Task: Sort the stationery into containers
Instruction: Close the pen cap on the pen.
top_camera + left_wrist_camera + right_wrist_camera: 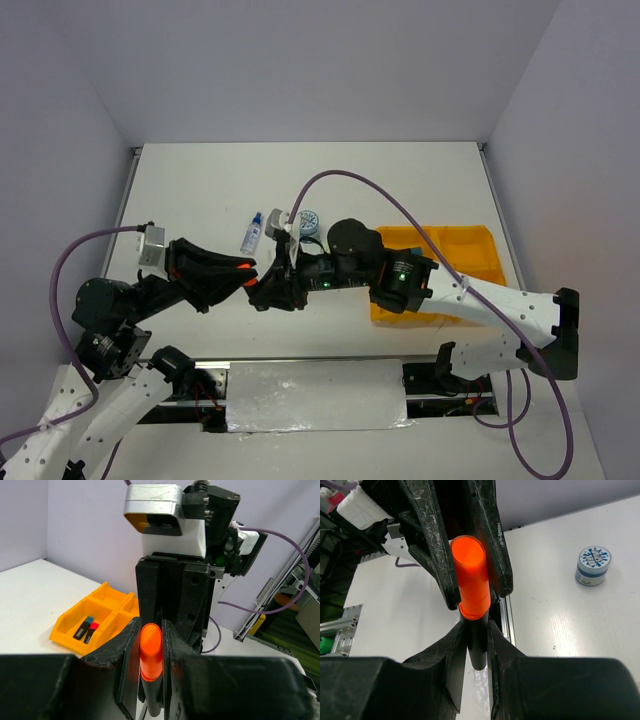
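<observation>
A short black highlighter with an orange cap is held upright in the air between both grippers above the table's near middle. My left gripper is shut on the orange cap. My right gripper faces it from the other side and is shut on the black body just below the cap. In the top view the left gripper and the right gripper meet tip to tip. The orange-yellow tray lies to the right, partly hidden by the right arm.
A blue-capped clear bottle and a round blue-white pot stand behind the grippers; the pot also shows in the right wrist view. One compartment of the tray holds a blue-capped highlighter and a pink-capped highlighter.
</observation>
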